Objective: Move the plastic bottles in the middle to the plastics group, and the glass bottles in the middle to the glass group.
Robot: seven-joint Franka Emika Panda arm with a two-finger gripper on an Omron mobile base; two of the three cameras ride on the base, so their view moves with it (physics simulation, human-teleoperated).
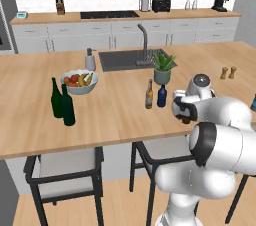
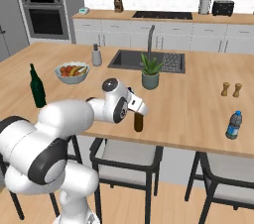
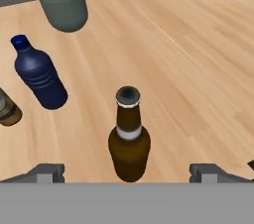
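In the hand view a dark brown glass bottle [image 3: 129, 141] with a pale neck band stands upright on the wooden counter. My gripper [image 3: 129, 173] is open above it, one fingertip [image 3: 47, 172] on each side and well apart from it. The right base view shows the same bottle [image 2: 139, 121] just under the gripper [image 2: 140, 108]. A dark blue plastic bottle [image 3: 38, 74] and a second brown bottle [image 1: 149, 95] stand to the left. Two tall green wine bottles [image 1: 62, 102] stand at the counter's left. A small clear bottle with a blue label and cap stands far right.
A potted plant [image 1: 163, 67] stands behind the middle bottles, in front of the sink [image 1: 125, 59]. A fruit bowl [image 1: 79, 81] and grey soap dispenser [image 1: 90, 60] are to the left. Two small wooden shakers [image 1: 228, 72] sit at the right. Stools [image 1: 65, 170] stand under the counter's front edge.
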